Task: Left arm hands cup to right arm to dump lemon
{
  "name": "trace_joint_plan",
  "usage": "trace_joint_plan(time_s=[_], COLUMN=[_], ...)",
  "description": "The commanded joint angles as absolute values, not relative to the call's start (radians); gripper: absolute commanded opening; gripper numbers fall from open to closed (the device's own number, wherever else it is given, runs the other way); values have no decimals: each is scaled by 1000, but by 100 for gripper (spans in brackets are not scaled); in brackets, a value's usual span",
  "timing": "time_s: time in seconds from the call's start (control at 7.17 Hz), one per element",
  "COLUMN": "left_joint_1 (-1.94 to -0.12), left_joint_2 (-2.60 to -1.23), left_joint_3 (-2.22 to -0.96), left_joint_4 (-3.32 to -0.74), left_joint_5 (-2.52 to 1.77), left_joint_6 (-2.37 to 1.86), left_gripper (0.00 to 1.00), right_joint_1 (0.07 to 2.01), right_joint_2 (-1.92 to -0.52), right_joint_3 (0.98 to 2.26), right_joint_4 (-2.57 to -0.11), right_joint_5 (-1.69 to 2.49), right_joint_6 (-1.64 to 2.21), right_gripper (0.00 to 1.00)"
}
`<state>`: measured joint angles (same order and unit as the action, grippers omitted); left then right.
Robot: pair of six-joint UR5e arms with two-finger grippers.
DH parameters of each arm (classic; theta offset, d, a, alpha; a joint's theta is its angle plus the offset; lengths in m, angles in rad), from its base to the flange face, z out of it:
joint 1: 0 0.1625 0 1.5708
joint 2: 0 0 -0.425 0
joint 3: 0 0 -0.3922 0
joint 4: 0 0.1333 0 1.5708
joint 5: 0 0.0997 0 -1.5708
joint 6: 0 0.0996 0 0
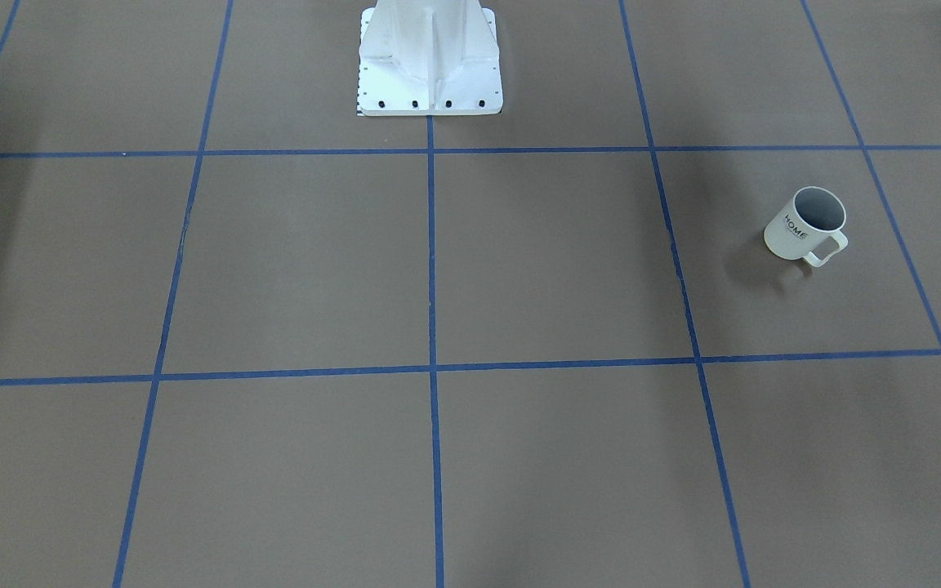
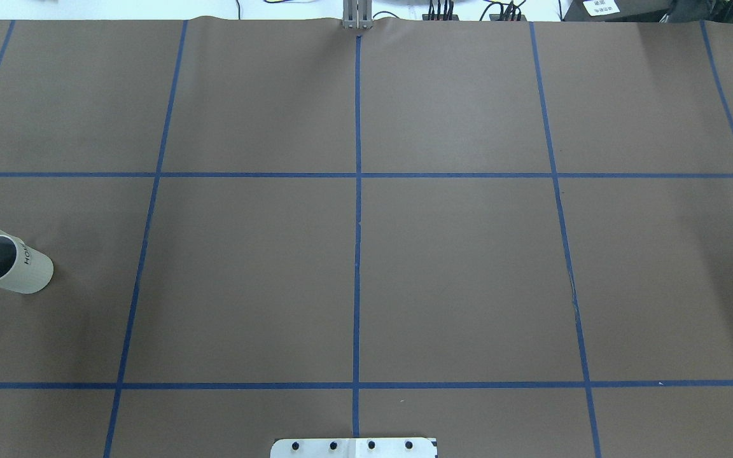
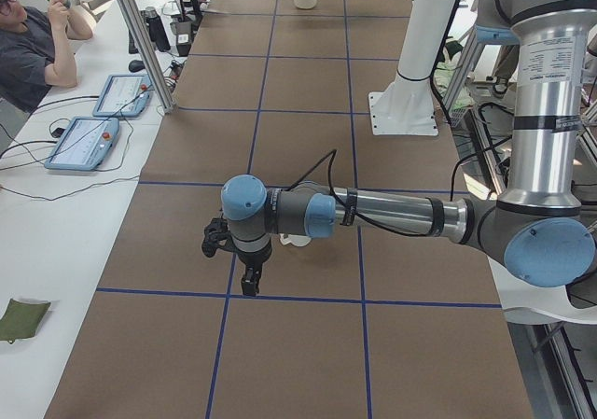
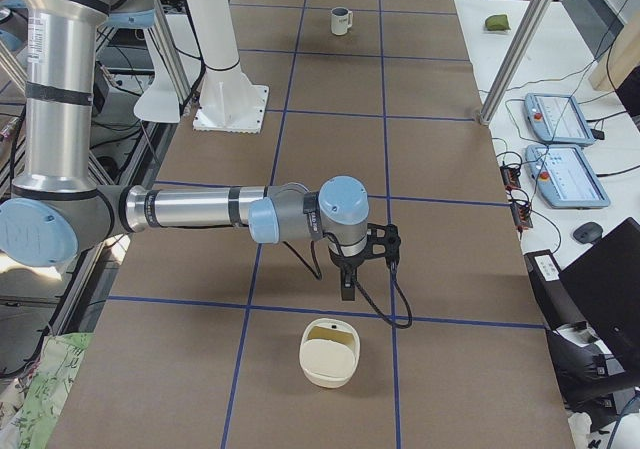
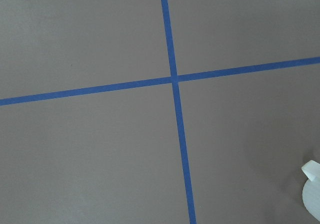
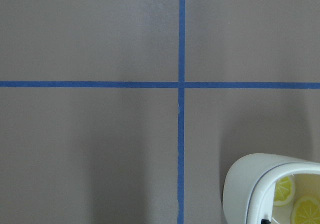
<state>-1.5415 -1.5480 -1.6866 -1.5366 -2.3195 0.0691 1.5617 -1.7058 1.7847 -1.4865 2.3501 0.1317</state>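
Observation:
The cup (image 1: 805,224), a white mug with black "HOME" lettering and a grey inside, stands upright on the brown table at the robot's left; it also shows from overhead as the cup (image 2: 9,262). In the exterior left view my left gripper (image 3: 250,290) points down just in front of the cup (image 3: 297,241), which is mostly hidden behind the forearm; I cannot tell whether the gripper is open or shut. My right gripper (image 4: 347,293) hangs above the table near a cream container (image 4: 330,352); its state I cannot tell either. Lemon slices (image 6: 283,190) lie in that container (image 6: 245,179).
The white robot pedestal (image 1: 430,57) stands at the table's middle back edge. Blue tape lines (image 2: 357,222) divide the brown table cover into squares. A person (image 3: 28,46) sits at a side desk with tablets (image 3: 82,142). A white edge (image 5: 312,191) shows low right in the left wrist view.

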Motion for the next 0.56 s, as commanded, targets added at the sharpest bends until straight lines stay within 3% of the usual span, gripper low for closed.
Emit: trace_joint_plan(time_s=[0.0,0.42], left_joint_1=[-1542,-1542], left_joint_2=[-1548,-1548], left_joint_3=[-1690,-1695], left_joint_4=[-1537,-1540], left_joint_5=[-2319,-2319], left_joint_6=[22,-32], left_gripper=[100,100], right_joint_1=[1562,1562], right_joint_2=[-1706,-1706], right_joint_3=[1784,1784], right_joint_4=[-1486,-1486], right_joint_5=[2349,2345], right_joint_6=[136,140], right_gripper=[100,100])
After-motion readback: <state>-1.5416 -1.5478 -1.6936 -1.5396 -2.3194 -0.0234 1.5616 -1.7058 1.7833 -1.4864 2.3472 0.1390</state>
